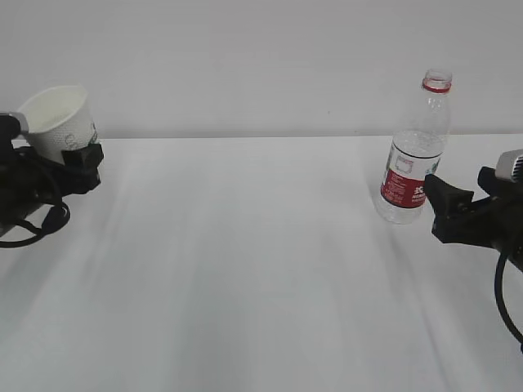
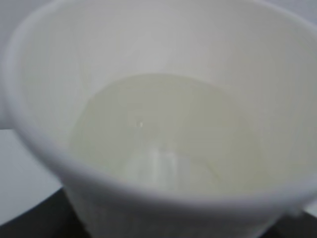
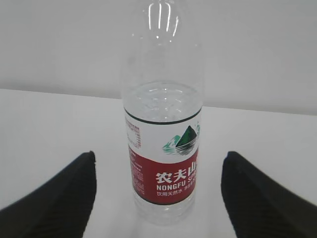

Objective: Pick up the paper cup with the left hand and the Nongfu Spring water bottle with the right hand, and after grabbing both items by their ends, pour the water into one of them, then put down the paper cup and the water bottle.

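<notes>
1. Starting at the far left, the left hand (image 1: 78, 159) has its tool pinching the paper cup (image 1: 59, 121) low on its body, holding it tilted, mouth up and leaning toward the camera, above the bench (image 1: 261, 261).
2. Looking into the cup from the left wrist, a pale pool of water (image 2: 168, 134) lies in its bottom, so pouring appears done.
3. Moving right, the Nongfu Spring water bottle (image 1: 414, 151) stands upright on the bench near the back wall, long axis vertical, uncapped, water reaching about the label's top.
4. Furthest right, the right hand (image 1: 449, 208) has its tool spread wide and empty; in the right wrist view both fingers (image 3: 59, 198) flank the bottle with clear gaps.
5. Judging the decisive relation: the bottle sits straight ahead of the right tool, centred, just beyond its tips, while the left arm is well apart. The remaining move is probably lowering the cup upright.
</notes>
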